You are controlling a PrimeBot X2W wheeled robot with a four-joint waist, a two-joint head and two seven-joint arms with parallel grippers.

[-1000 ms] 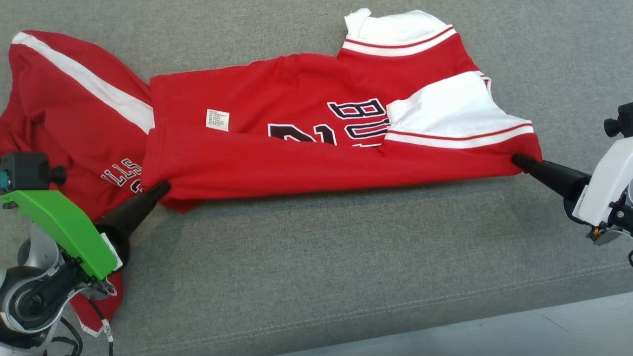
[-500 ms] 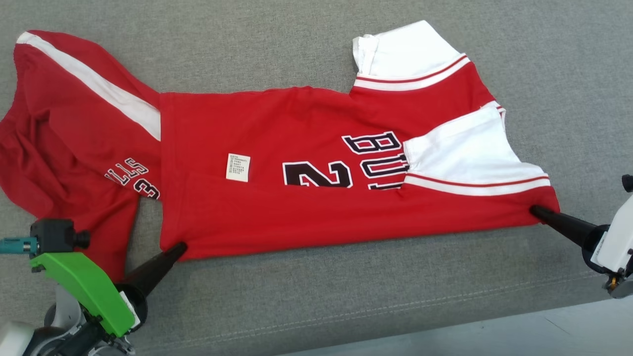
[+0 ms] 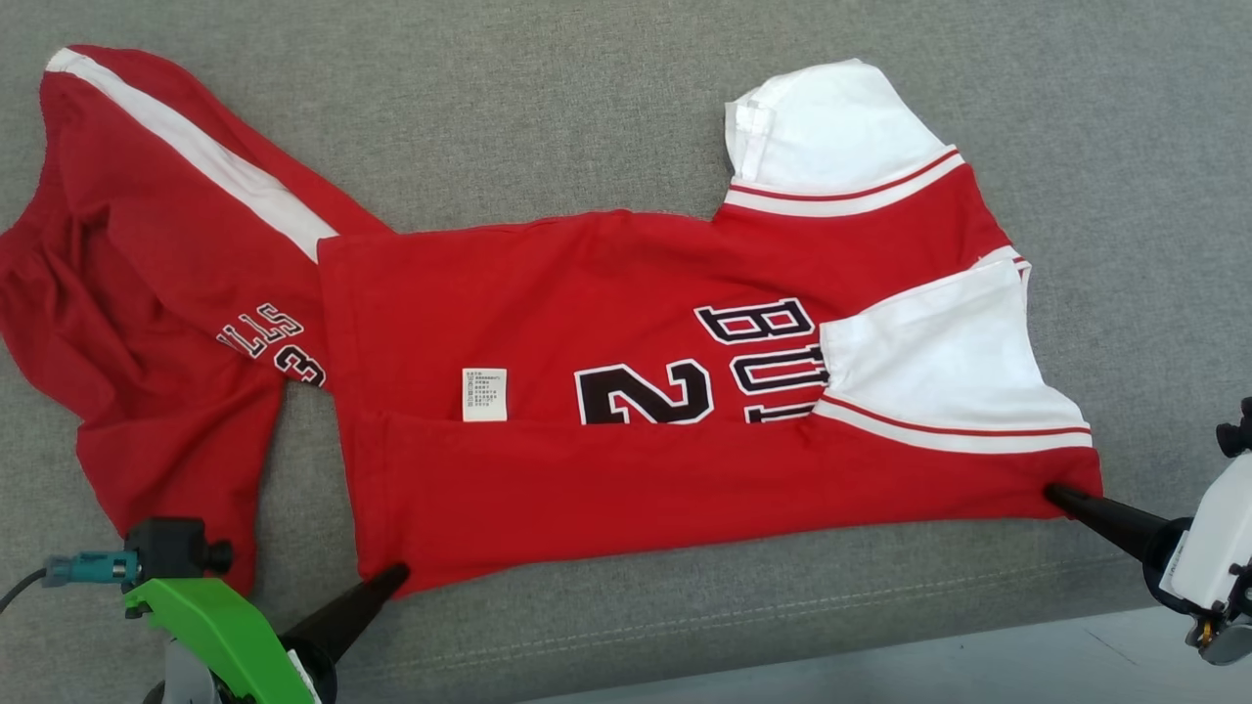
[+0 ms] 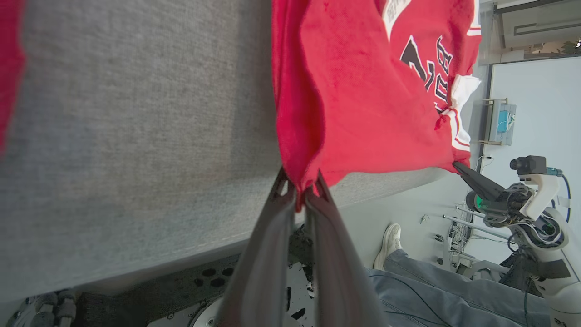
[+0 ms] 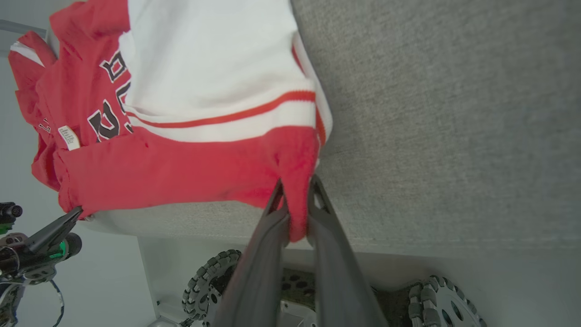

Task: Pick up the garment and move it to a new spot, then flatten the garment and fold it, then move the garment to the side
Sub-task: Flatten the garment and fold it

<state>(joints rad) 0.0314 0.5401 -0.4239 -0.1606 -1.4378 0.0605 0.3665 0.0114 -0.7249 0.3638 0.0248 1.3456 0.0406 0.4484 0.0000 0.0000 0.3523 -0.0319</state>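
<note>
The garment (image 3: 626, 430), a red jersey with white sleeves and black lettering, lies partly folded on the grey fabric surface (image 3: 587, 127), with a white care label showing. My left gripper (image 3: 396, 577) is shut on its near left corner. My right gripper (image 3: 1056, 494) is shut on its near right corner, below a white sleeve. In the left wrist view red cloth (image 4: 354, 104) is pinched between my left gripper's fingertips (image 4: 299, 186), and the other arm's gripper (image 4: 458, 167) holds the far corner. The right wrist view shows red fabric (image 5: 181, 168) clamped in my right gripper (image 5: 296, 190).
The grey surface's stitched front edge (image 3: 782, 616) runs close below both grippers, with pale floor (image 3: 929, 665) beyond it. A person's leg in jeans and a white shoe (image 4: 390, 245) show in the left wrist view. The robot's wheels (image 5: 213, 281) sit under the edge.
Both grippers have drawn the garment's near edge toward the front edge of the surface, spreading the folded layer down over the lower part. The "2" and "BU" lettering now shows more fully.
</note>
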